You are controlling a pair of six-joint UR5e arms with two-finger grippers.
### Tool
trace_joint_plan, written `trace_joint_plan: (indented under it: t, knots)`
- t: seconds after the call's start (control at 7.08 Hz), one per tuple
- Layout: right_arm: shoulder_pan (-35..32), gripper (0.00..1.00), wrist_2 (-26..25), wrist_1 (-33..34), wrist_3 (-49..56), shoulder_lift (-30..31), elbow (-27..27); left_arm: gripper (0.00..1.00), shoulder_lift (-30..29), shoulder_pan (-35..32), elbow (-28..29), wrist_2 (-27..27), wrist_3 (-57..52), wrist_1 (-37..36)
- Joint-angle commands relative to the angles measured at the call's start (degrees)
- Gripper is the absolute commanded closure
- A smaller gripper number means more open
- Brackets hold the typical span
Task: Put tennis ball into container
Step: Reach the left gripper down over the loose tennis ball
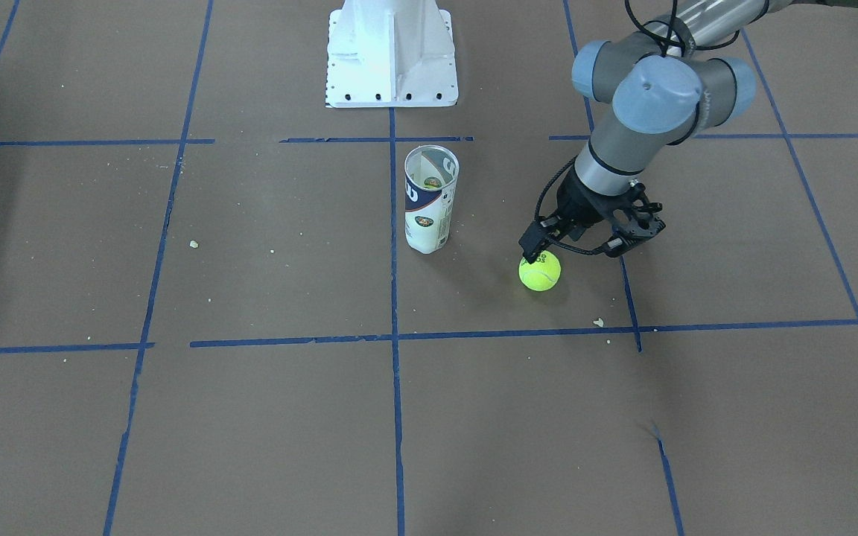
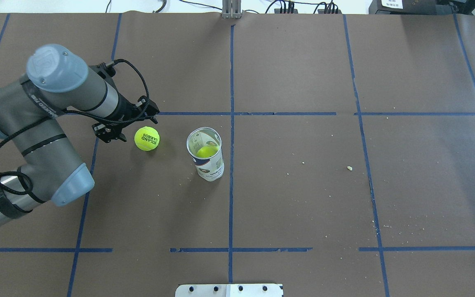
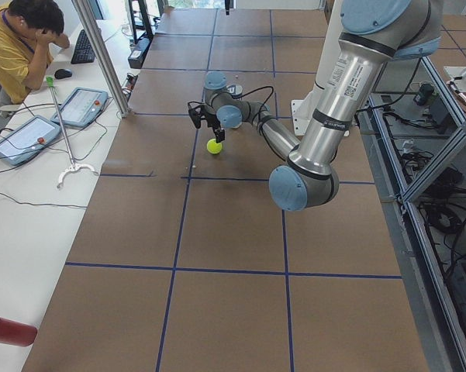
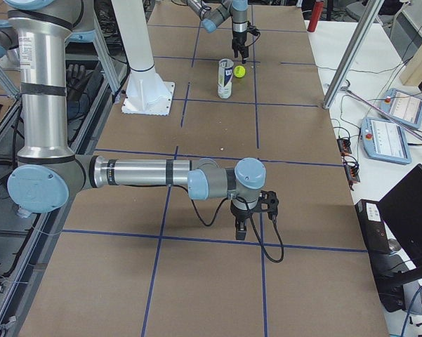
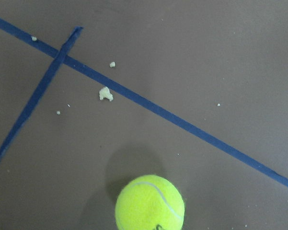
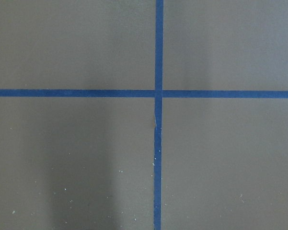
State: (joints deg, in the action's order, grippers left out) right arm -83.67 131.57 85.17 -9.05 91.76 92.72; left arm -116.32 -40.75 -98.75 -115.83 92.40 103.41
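Note:
The yellow-green tennis ball (image 1: 540,270) (image 2: 147,138) lies on the brown table, lettering up. My left gripper (image 1: 574,249) (image 2: 132,130) hovers low beside it, open and holding nothing. One fingertip (image 1: 529,251) is right at the ball's top edge. The left wrist view shows only the ball (image 5: 150,203) at its bottom edge, no fingers. The clear container (image 1: 430,201) (image 2: 206,156) stands upright a short way from the ball, with another yellow-green ball (image 2: 207,151) inside. My right gripper (image 4: 253,210) points down over bare table far from both; it is open.
The white metal base (image 1: 392,59) stands behind the container. Blue tape lines cross the table and crumbs (image 1: 598,322) lie scattered. An operator (image 3: 19,39) sits at a side desk with tablets (image 3: 23,138).

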Motion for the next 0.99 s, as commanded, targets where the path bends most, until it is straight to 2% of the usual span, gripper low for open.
trace_joint_plan:
  t: [0.0,0.14,0.57,0.85]
  knots:
    - [0.0,0.0,0.0,0.0,0.0,0.0,0.0,0.01,-0.75,3.12,1.53,3.84,-1.5,-0.67]
    - [0.0,0.0,0.0,0.0,0.0,0.0,0.0,0.01,-0.84,3.3,2.5,5.34,-3.52,-0.67]
    - [0.0,0.0,0.0,0.0,0.0,0.0,0.0,0.01,-2.85,3.31,6.36,5.44,-6.17,-0.58]
    - [0.0,0.0,0.0,0.0,0.0,0.0,0.0,0.01,-2.69,3.31,6.99,7.71,-8.81,-0.32]
